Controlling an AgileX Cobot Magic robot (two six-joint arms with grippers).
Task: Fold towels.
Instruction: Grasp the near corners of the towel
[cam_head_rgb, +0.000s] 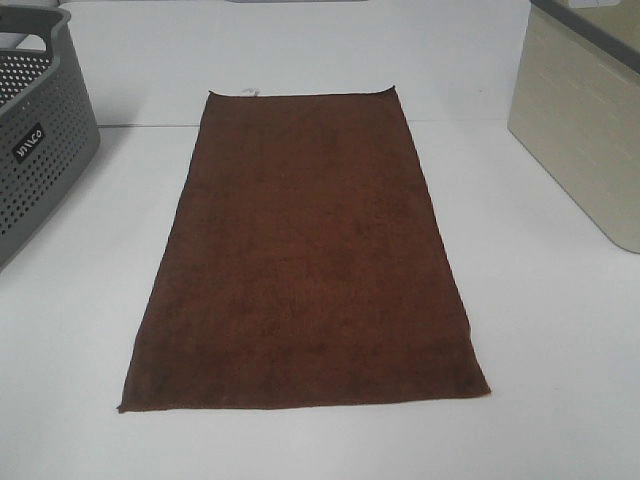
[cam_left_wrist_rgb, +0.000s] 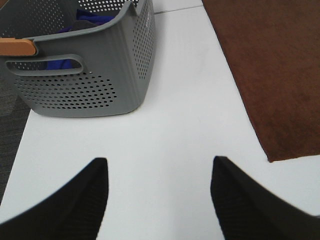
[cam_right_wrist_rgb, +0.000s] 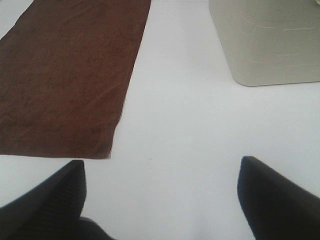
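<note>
The dark reddish-brown towel (cam_head_rgb: 305, 250) lies flat and unfolded on the white table, its long side running away from me. A small white tag (cam_head_rgb: 250, 92) shows at its far short edge. Neither gripper shows in the exterior high view. In the left wrist view my left gripper (cam_left_wrist_rgb: 159, 172) is open and empty over bare table, with the towel's near left corner (cam_left_wrist_rgb: 272, 90) beside it. In the right wrist view my right gripper (cam_right_wrist_rgb: 162, 175) is open and empty over bare table, with the towel's near right corner (cam_right_wrist_rgb: 70, 85) beside it.
A grey perforated basket (cam_head_rgb: 35, 140) stands at the left edge of the table; the left wrist view shows blue cloth (cam_left_wrist_rgb: 90, 20) inside it. A beige bin (cam_head_rgb: 590, 130) with a dark rim stands at the right. White table (cam_head_rgb: 550, 350) surrounds the towel.
</note>
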